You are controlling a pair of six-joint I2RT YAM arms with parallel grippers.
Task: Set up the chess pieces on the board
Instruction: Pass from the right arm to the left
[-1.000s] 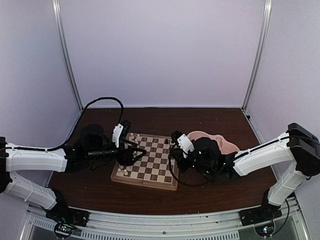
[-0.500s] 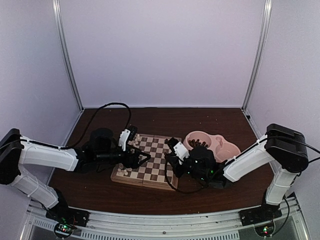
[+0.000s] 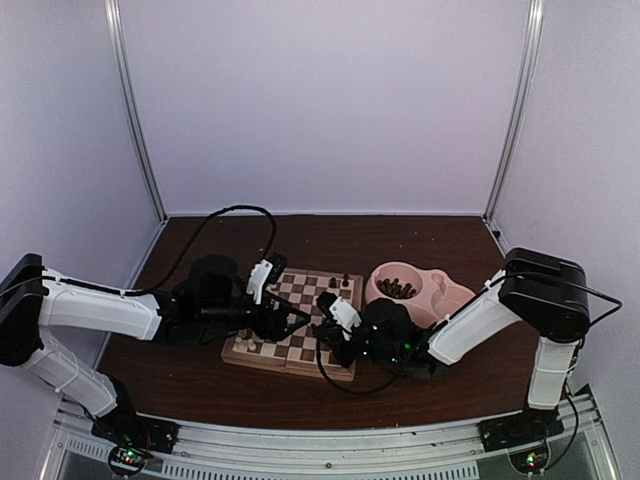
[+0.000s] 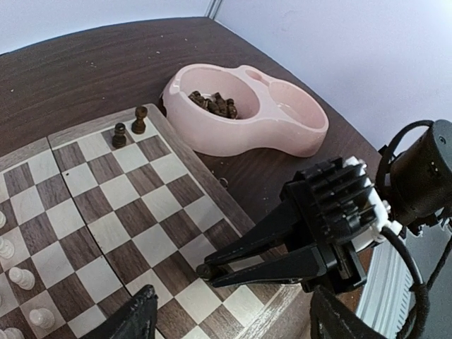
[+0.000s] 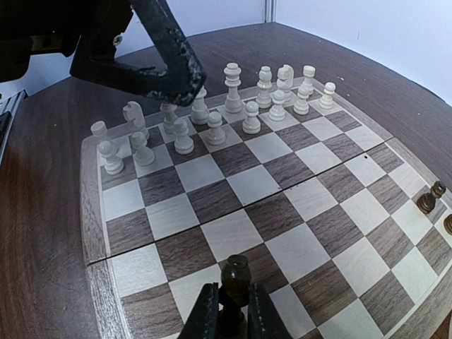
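The board lies between my arms. Cream chess pieces stand in two rows along its left side. Two dark chess pieces stand at the far right corner. My right gripper is shut on a dark brown piece, held upright low over the squares at the board's near right edge. My left gripper is open, nothing between its fingers. It hovers over the board's near middle, pointing at the right gripper.
A pink double bowl sits on the table right of the board, with several dark pieces in its left hollow. The two grippers are close together over the board. Grey walls enclose the brown table.
My right arm has shifted a little to the left at the board's right edge, carrying the dark piece. My left arm has shifted a little to the right.
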